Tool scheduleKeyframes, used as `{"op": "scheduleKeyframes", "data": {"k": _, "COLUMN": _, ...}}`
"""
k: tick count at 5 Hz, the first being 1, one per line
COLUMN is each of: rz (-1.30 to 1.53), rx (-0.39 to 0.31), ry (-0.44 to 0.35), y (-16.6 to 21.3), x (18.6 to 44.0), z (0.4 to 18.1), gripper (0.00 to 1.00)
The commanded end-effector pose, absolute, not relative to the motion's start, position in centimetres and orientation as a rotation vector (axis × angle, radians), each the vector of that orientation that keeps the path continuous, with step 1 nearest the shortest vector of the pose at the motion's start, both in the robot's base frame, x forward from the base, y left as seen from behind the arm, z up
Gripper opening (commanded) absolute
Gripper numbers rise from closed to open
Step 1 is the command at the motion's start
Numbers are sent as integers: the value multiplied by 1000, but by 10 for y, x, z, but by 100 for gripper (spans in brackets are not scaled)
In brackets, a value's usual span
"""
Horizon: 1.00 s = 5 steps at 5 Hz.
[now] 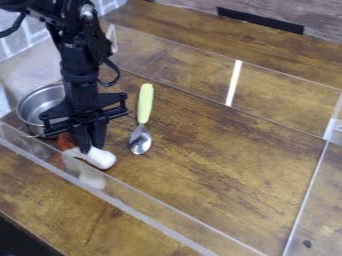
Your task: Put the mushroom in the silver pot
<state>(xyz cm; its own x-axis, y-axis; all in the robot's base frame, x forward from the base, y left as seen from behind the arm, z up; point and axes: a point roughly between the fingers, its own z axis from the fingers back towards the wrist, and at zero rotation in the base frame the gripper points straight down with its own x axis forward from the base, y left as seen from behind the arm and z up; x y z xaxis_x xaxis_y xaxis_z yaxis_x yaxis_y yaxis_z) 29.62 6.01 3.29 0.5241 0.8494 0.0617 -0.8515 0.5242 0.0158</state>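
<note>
The mushroom [99, 157] lies on the wooden table at the lower left, its cream stem pointing right and a bit of reddish cap [67, 145] showing to the left. My gripper [88, 146] points straight down onto it, the black fingers closed around its middle. The silver pot [38, 105] stands just behind and to the left of the gripper, partly hidden by the arm.
A metal spoon with a yellow-green handle [143, 117] lies right of the gripper. A clear plastic wall [160, 215] runs along the table's front and sides. A white strip [233, 82] lies farther right.
</note>
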Motion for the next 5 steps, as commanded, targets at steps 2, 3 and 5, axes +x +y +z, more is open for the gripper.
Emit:
{"op": "scheduleKeyframes", "data": {"k": 2, "rz": 1025, "rx": 67, "ry": -58, "y": 60, "x": 295, "z": 37, "gripper": 0}}
{"op": "scheduleKeyframes", "data": {"k": 3, "rz": 992, "rx": 66, "ry": -58, "y": 57, "x": 291, "z": 34, "gripper": 0}}
{"op": "scheduleKeyframes", "data": {"k": 5, "rz": 980, "rx": 71, "ry": -56, "y": 51, "x": 284, "z": 52, "gripper": 0}}
